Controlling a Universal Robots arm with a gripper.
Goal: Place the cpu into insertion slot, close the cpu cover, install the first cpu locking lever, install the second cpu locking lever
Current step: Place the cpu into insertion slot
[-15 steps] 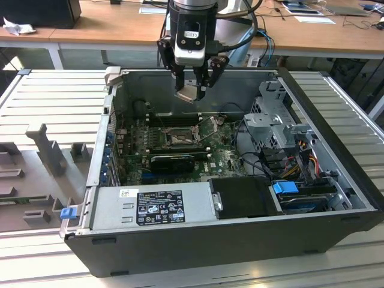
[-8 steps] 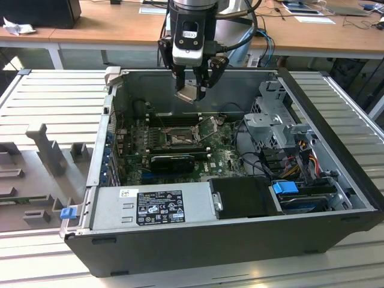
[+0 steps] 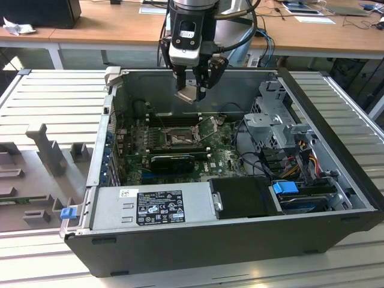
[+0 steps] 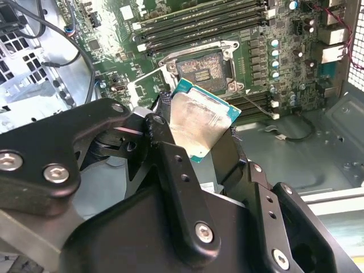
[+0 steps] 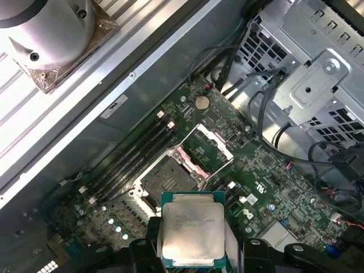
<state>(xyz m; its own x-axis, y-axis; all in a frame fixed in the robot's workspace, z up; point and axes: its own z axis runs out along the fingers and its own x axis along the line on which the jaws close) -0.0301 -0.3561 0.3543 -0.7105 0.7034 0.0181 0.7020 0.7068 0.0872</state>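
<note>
**Carrying the cpu over the open socket**

The tool [image 3: 193,90] is clenched on the cpu [image 5: 192,227]. Its fingers [image 4: 162,128] pinch opposite edges, and the silvery face sits tilted in the second wrist view. It hangs inside the computer case [image 3: 210,246], well above the motherboard [image 5: 267,165]. Below, the insertion slot [image 5: 168,181] lies bare, with the cpu cover [image 5: 209,149] raised beside it. To seat it well, I judge the chip should be levelled, squared to the slot's rim, and lowered straight without sliding across the contacts.

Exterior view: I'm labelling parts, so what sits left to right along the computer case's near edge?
From the left: blue clip, silver power supply, black box, blue tab.
</note>
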